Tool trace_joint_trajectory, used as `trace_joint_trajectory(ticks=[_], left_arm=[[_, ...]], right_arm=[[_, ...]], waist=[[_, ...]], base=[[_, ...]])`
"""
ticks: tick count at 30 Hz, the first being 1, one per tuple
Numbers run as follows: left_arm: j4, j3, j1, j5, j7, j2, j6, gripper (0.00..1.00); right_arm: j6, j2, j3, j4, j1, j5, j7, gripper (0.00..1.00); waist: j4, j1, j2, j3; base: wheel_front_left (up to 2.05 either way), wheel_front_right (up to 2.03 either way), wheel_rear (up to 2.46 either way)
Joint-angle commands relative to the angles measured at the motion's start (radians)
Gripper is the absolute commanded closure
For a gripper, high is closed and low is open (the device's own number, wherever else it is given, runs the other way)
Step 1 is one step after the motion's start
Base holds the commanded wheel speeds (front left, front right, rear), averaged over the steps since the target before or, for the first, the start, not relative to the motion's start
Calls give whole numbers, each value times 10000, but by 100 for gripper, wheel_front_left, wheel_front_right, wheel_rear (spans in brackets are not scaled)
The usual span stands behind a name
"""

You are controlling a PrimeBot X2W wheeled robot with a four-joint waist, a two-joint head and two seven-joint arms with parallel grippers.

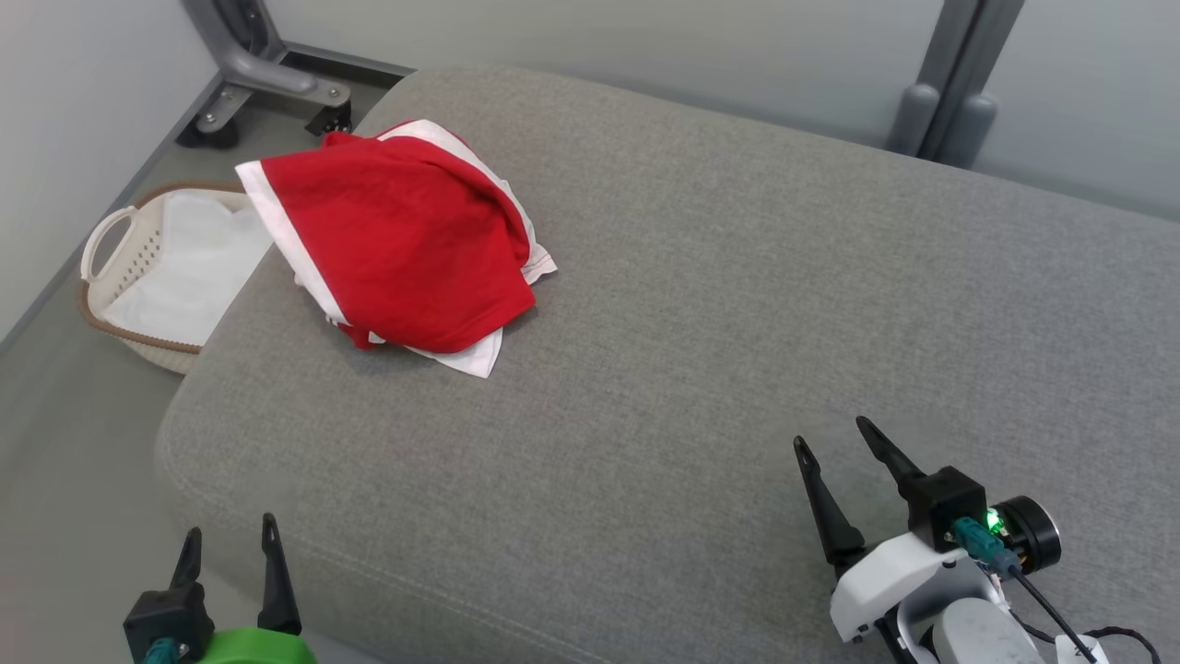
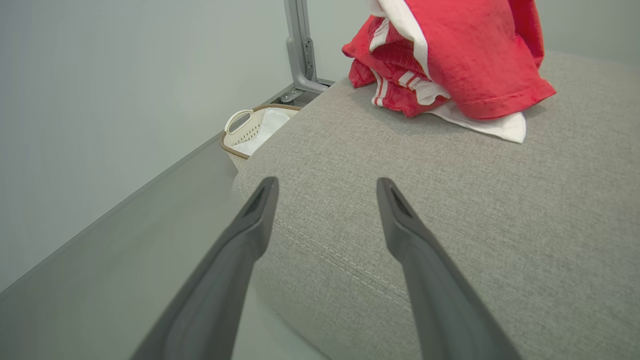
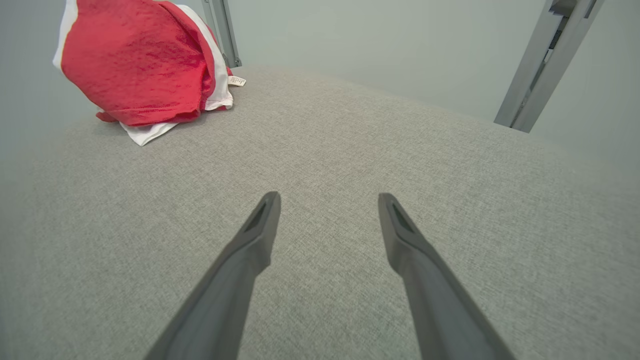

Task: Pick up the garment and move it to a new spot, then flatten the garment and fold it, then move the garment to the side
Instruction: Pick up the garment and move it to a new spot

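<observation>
Crumpled garment [image 1: 396, 240] lies at our far left.
Our left gripper [image 1: 231, 528] holds nothing, fingers spread wide, at the cushion's [image 1: 691, 304] near edge; the red-and-white heap sits near a basket [image 1: 120, 267]; our right gripper [image 1: 832, 432] gapes empty too.

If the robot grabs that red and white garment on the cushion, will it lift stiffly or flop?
Probably floppy: the garment lies in a rumpled heap of soft folds, so it should sag when lifted. Likely light: the cloth looks thin. Pushed across the woven cushion, it may bunch rather than slide.
</observation>
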Motion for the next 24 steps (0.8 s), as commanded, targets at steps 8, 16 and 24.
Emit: trace_joint_trajectory(ticks=[8,16,24], left_arm=[[414,339,-611,-555,-9,-43,-400,0],[1321,566,-2501,-1222,-10,131,-686,0],[2345,-43,-4450,-2583,-9,1020,-705,0]], right_arm=[[-6,-66,-45,72,-206,-409,-47,0],[-6,-300,20,-4,-717,-794,-47,0],[-6,-399,71,-82,-1143,-1097,-47,0]], waist=[[-52,0,0,790],[-561,0,0,1873],[-970,0,0,2810]], base=[[0,0,0],[0,0,0],[0,0,0]])
